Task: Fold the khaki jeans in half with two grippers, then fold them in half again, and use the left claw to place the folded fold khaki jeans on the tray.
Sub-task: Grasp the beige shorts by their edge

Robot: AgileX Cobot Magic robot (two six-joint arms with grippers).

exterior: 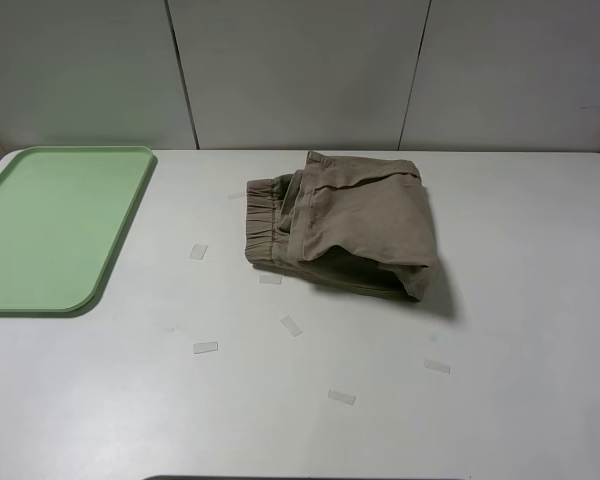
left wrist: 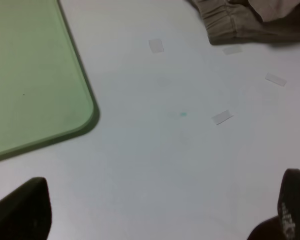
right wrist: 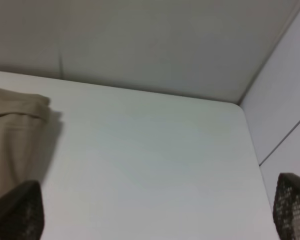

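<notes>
Here, nearest the cameras, the left hand (left wrist: pixel 155 215) and the right hand (right wrist: pixel 154 210) hung with fingers spread wide, holding nothing. Past a few tape strips (exterior: pixel 205 348) on the desk (exterior: pixel 530 300), the khaki jeans (exterior: pixel 350 225) lay folded mid-desk, well apart from the tray (exterior: pixel 50 230) at the far left.

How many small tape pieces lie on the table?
7. Two tape pieces lie left of the khaki jeans, one just in front of their waistband, three further front, and one front-right. More may hide under them.
</notes>
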